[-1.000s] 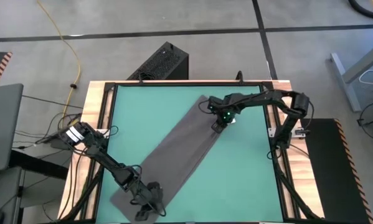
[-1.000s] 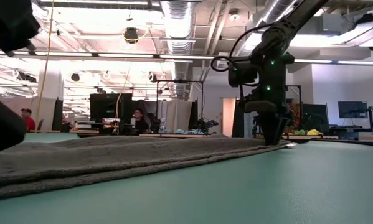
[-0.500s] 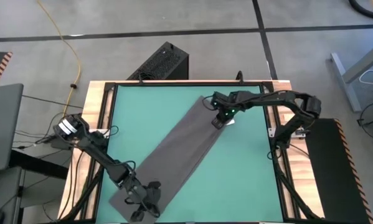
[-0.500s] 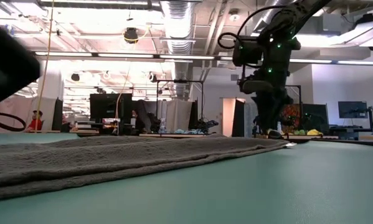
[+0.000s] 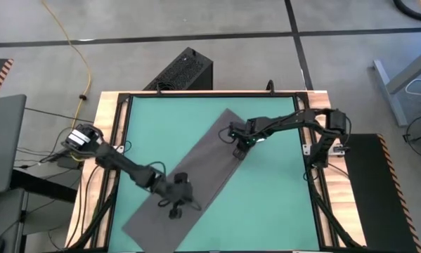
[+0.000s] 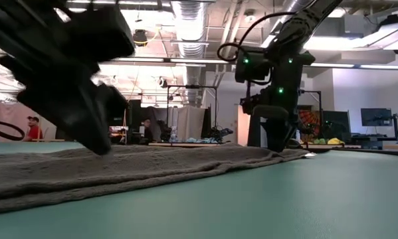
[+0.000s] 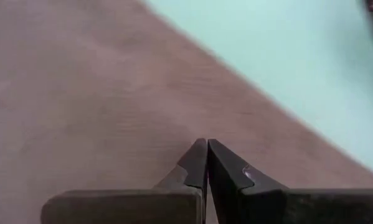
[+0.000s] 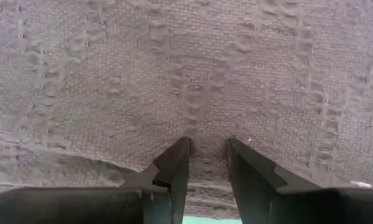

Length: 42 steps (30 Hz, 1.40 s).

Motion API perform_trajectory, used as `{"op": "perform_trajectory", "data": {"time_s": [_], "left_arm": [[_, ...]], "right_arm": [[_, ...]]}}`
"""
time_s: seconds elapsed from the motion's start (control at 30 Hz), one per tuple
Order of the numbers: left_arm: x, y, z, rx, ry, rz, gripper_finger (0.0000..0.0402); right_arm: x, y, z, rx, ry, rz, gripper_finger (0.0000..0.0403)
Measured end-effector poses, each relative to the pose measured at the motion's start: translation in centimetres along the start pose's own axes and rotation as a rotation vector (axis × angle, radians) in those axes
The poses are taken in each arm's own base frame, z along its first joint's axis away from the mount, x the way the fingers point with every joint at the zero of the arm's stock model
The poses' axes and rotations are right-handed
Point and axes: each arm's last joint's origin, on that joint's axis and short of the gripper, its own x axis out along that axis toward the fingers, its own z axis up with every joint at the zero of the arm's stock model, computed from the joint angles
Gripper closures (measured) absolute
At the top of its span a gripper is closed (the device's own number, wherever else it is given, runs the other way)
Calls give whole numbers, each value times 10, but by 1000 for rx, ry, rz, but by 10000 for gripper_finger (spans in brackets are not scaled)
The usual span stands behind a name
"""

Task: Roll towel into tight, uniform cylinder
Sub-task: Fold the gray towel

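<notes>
**Both grippers over the flat towel**

In the high view the towel [image 5: 189,179] is lying flat, running diagonally from lower left toward upper centre of the green table [image 5: 280,204]. The left gripper [image 5: 175,209], fingers clenched empty, is hovering low over its lower half. The right gripper [image 5: 238,150], fingers parted, is pressing down near the towel's upper right edge.
</notes>
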Motion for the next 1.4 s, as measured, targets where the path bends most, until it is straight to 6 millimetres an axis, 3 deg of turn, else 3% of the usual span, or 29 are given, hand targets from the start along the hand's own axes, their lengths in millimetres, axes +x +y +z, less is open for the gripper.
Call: {"op": "perform_trajectory", "data": {"time_s": [0.2,0.43,0.57,0.73,0.93,1.13,1.27,1.4], "left_arm": [[2,27,-7,-59,37,43,401],[2,33,-10,-113,44,38,401],[2,32,-10,-135,46,31,401],[2,32,-10,-140,47,31,401],[2,30,-11,-149,53,12,401],[2,23,-14,-138,63,-8,401],[1,16,-18,-141,97,-66,401],[1,13,-20,-138,118,-96,401]], "right_arm": [[-3,2,-2,-35,4,-7,266],[-30,1,-8,-111,-39,48,266],[-54,1,1,-168,-212,70,266],[-58,-5,30,-208,-479,90,266],[-17,-30,61,-159,-571,43,266],[18,-51,70,-94,-553,5,266],[33,-66,74,-39,-540,-57,266],[30,-67,74,-19,-545,-72,271]]}}
